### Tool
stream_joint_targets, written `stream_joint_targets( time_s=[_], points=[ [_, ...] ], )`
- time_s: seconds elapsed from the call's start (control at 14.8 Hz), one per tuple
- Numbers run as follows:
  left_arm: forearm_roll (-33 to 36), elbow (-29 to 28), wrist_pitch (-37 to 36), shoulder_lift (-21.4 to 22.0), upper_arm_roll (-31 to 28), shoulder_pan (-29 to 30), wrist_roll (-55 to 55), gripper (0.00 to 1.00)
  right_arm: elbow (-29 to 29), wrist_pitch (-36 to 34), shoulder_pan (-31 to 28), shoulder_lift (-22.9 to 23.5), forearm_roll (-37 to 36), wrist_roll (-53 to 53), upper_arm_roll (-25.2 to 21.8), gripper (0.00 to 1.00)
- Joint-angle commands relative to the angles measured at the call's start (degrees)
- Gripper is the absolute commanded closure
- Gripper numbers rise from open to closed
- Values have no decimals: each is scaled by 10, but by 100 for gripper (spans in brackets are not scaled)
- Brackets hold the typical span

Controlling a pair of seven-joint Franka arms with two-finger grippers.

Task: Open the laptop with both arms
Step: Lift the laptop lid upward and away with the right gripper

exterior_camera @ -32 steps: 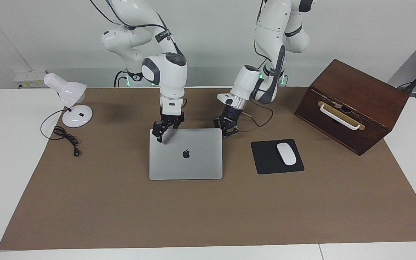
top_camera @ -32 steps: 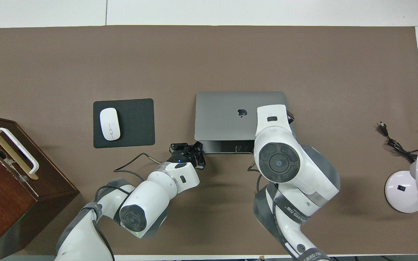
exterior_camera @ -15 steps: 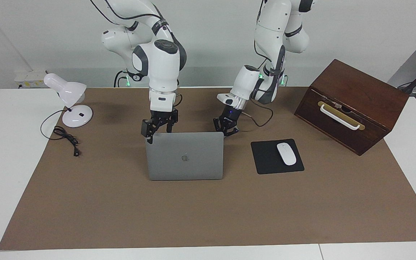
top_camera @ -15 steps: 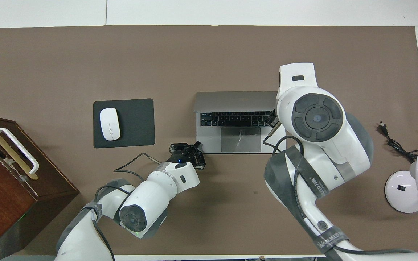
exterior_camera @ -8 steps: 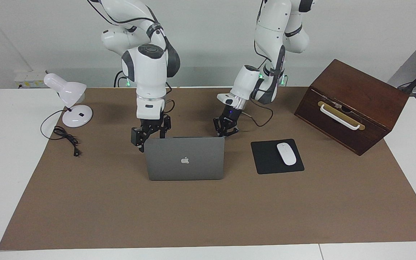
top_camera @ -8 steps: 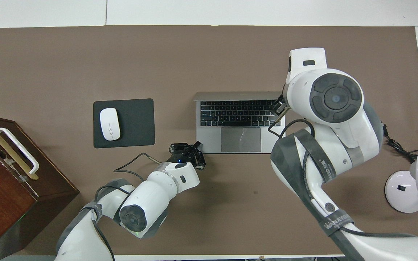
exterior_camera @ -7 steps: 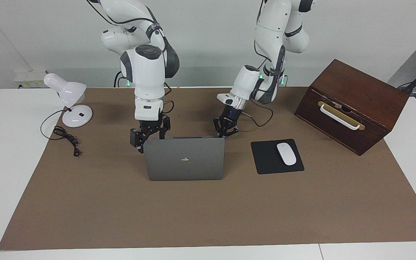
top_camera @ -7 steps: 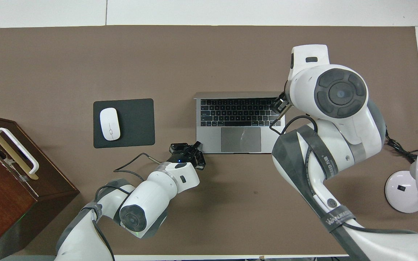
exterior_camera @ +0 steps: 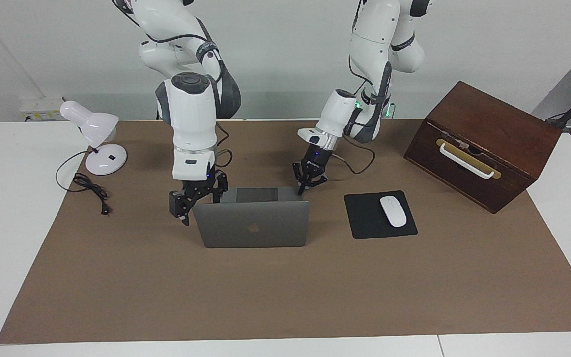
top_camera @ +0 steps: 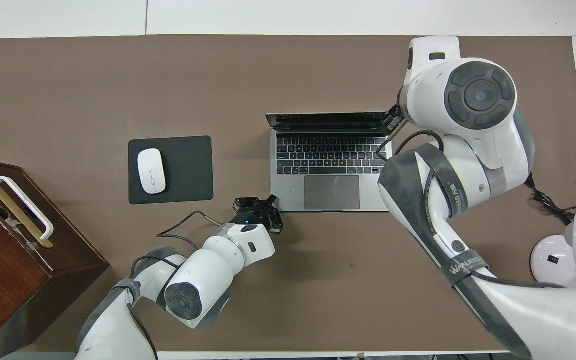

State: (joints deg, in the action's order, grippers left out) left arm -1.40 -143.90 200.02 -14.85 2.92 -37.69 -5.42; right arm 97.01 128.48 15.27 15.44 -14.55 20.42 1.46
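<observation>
A silver-grey laptop (exterior_camera: 253, 225) stands open at the middle of the brown-covered table (exterior_camera: 285, 292), its lid tipped past upright away from the robots, its black keyboard and grey trackpad facing them.

The right claw (exterior_camera: 192, 198) is at the lid's upper corner toward the right arm's end of the table. Its fingers are parted, one on each side of that corner; whether they press on the lid cannot be told. In the overhead view the arm's big white wrist hides most of this claw (top_camera: 393, 119).

The left claw (exterior_camera: 309, 179) sits low at the corner of the laptop's base nearest the robots, toward the left arm's end of the table. Its tips are at the base's edge; whether they grip anything cannot be told. From overhead this claw (top_camera: 263, 209) shows just beside the front corner of the base.

A black mouse pad (exterior_camera: 365, 223) carrying a white mouse (exterior_camera: 393, 211) lies beside the laptop toward the left arm's end, with a dark wooden box (exterior_camera: 484, 144) past it at that end. A white desk lamp (exterior_camera: 94, 139) and its coiled black cord (exterior_camera: 89, 191) stand at the right arm's end.
</observation>
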Motion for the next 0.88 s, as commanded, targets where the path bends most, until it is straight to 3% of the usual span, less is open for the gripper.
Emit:
stream_joint_targets(
  time_s=[0.0, 0.47, 0.81],
  points=[
    [-6, 15, 7, -31, 1, 2, 12, 100, -42, 5, -13, 31, 24, 17, 4, 0],
    [-6, 15, 7, -31, 1, 2, 12, 100, -107, -5, -30, 76, 27, 18, 6, 0],
    [-6, 14, 8, -31, 2, 2, 12, 100, -110, -43, -21, 73, 48, 13, 6, 0]
  ],
)
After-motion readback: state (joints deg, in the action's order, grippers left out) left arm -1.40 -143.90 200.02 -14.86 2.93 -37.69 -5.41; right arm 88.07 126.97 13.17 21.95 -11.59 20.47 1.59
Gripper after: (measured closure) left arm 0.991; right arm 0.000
